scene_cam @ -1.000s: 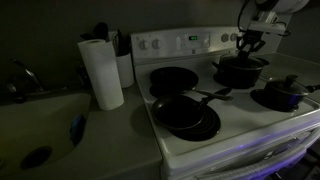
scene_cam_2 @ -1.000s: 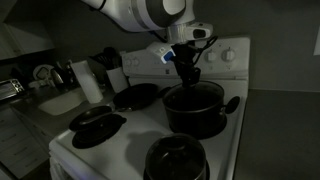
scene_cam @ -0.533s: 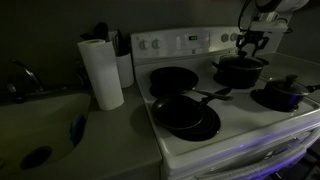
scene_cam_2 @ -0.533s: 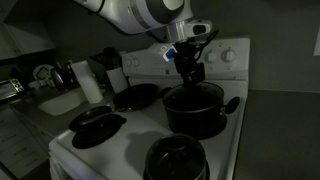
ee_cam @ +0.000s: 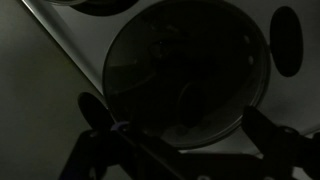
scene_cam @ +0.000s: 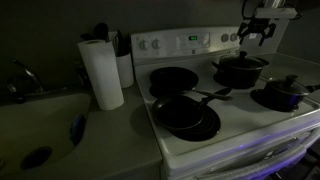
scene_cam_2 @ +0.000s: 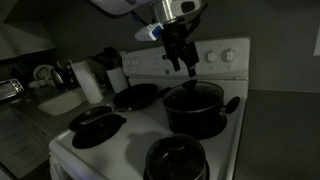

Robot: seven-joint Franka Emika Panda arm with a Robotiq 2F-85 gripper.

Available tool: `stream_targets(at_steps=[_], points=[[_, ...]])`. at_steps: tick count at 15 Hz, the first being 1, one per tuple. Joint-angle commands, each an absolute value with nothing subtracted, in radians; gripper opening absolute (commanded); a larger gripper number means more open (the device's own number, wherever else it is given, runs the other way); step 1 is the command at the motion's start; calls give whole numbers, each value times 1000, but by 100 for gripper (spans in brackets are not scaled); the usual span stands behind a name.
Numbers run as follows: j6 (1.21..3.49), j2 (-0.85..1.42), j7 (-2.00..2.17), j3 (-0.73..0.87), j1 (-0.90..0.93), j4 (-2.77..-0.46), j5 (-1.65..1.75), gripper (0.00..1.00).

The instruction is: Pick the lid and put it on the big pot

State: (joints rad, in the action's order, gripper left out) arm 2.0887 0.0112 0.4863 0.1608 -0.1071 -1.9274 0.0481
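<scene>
The big pot point(scene_cam: 240, 72) point(scene_cam_2: 193, 110) stands on a back burner of the white stove. The glass lid point(scene_cam: 240, 60) point(scene_cam_2: 194, 92) lies flat on top of it. In the wrist view the lid point(ee_cam: 185, 72) fills the middle as a round disc with a thin rim. My gripper point(scene_cam: 255, 33) point(scene_cam_2: 181, 62) point(ee_cam: 180, 130) hangs above the pot, clear of the lid. It is open, with nothing between its dark fingers point(ee_cam: 268, 125).
Two black frying pans point(scene_cam: 173, 78) point(scene_cam: 186, 116) sit on the stove's other burners. A smaller lidded pot point(scene_cam: 280, 95) point(scene_cam_2: 175, 160) is at the front. A paper towel roll point(scene_cam: 101, 72) stands beside the stove, and a sink point(scene_cam: 40, 130) lies beyond it.
The gripper opened, let go of the lid and rose straight up from the big pot. The lid stays resting on the pot.
</scene>
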Motion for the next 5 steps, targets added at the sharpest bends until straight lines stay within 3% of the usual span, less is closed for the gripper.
stream_targets(at_steps=[1, 5], points=[[2006, -4, 511, 148, -115, -1894, 61, 100], [1962, -2, 519, 150, -118, -1872, 47, 100]])
